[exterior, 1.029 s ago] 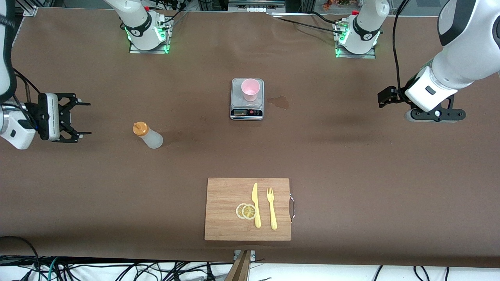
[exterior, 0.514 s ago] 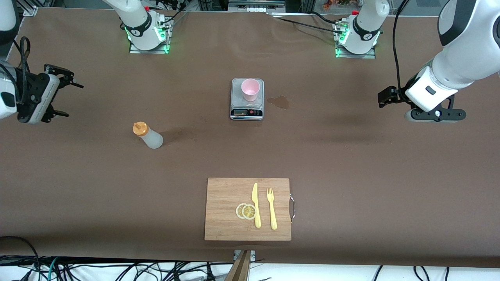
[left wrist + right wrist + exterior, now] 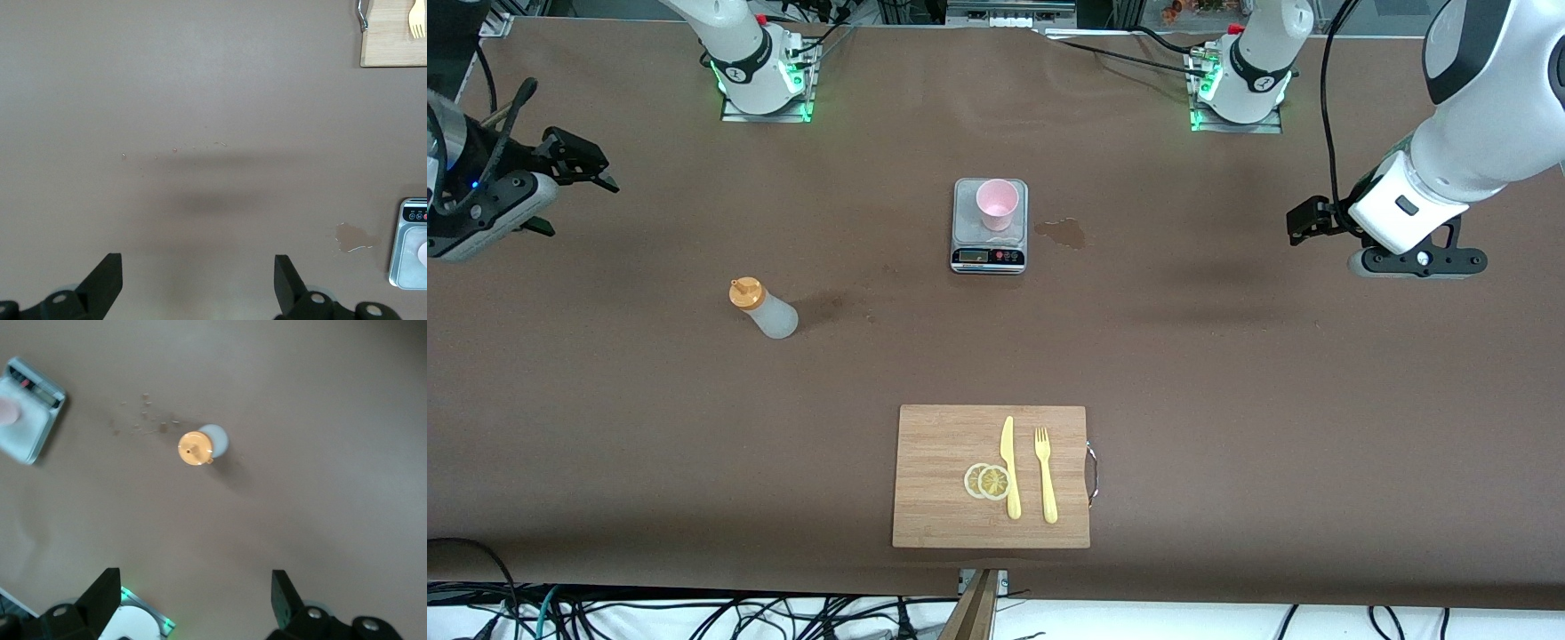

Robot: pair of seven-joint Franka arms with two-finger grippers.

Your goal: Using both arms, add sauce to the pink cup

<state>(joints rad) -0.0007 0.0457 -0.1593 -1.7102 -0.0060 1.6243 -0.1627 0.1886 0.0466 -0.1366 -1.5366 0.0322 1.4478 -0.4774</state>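
Observation:
The sauce bottle [image 3: 763,308], whitish with an orange cap, stands on the table toward the right arm's end; it also shows in the right wrist view [image 3: 200,445] from above. The pink cup [image 3: 997,204] stands on the grey scale [image 3: 989,258] at mid-table. My right gripper [image 3: 574,206] is open and empty, up in the air over the table's edge at the right arm's end, apart from the bottle; its jaws [image 3: 193,600] stand wide. My left gripper [image 3: 1416,262] hangs over bare table at the left arm's end, open and empty [image 3: 197,283].
A wooden cutting board [image 3: 943,462] with lemon slices [image 3: 987,481], a yellow knife [image 3: 1009,467] and fork [image 3: 1046,476] lies nearer the front camera. A small spill stain [image 3: 1063,233] lies beside the scale. The scale's edge shows in the left wrist view [image 3: 408,257].
My right gripper has risen and swung away from the bottle toward the robots' side, turning from level to pointing downward. The left arm has not moved.

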